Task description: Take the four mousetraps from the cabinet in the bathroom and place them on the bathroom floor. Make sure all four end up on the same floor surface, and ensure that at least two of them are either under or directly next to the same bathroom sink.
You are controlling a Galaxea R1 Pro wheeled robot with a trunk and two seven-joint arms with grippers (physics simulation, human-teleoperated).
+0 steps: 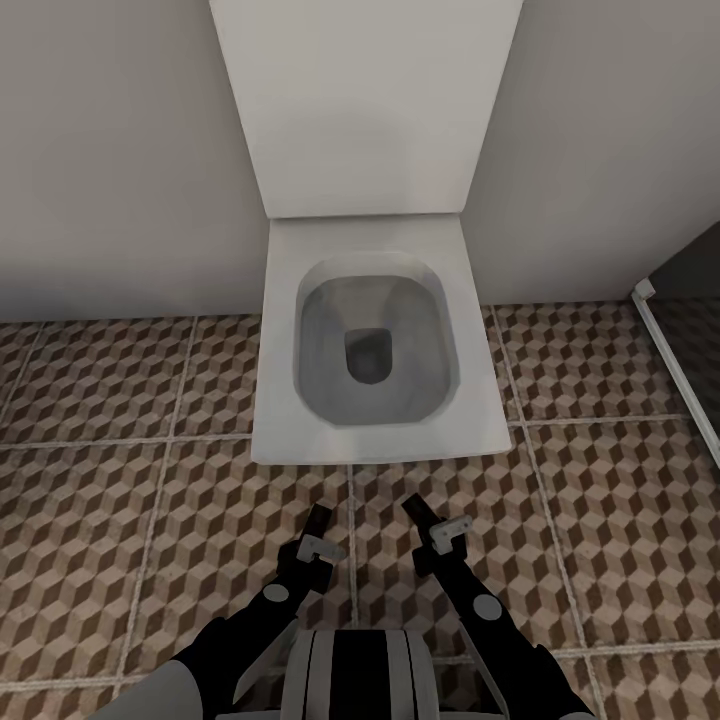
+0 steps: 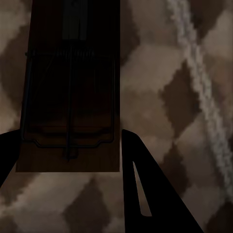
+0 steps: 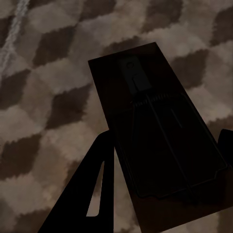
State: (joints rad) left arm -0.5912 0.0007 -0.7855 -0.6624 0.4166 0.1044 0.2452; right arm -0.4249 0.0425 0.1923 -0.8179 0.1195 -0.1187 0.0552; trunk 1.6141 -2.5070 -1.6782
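Both arms reach forward low in the head view, each ending in a hand — the left hand (image 1: 316, 530) and the right hand (image 1: 425, 520) — poised above the bathroom floor (image 1: 100, 400) just short of a white square toilet (image 1: 370, 340) that stands against the wall; each hand carries a trap. Seen from the left wrist, one mousetrap (image 2: 68, 92) sits between that hand's dark fingers (image 2: 145, 189), which close in on its near end with little gap to spare; its long axis runs straight out along the fingers, the wire bow at the near end and the spring and catch plate farther out along the board. Seen from the right wrist, the other mousetrap (image 3: 155, 131) is likewise held between the fingers (image 3: 87, 194), its length lying along them but skewed a little to one side, the small catch plate at the far end. As I judge it, the task is partway through; two traps are out of the cabinet but neither is down, both held clear of the tiles; two more remain to be fetched; no sink is before the robot — so a spot beside one must be found.
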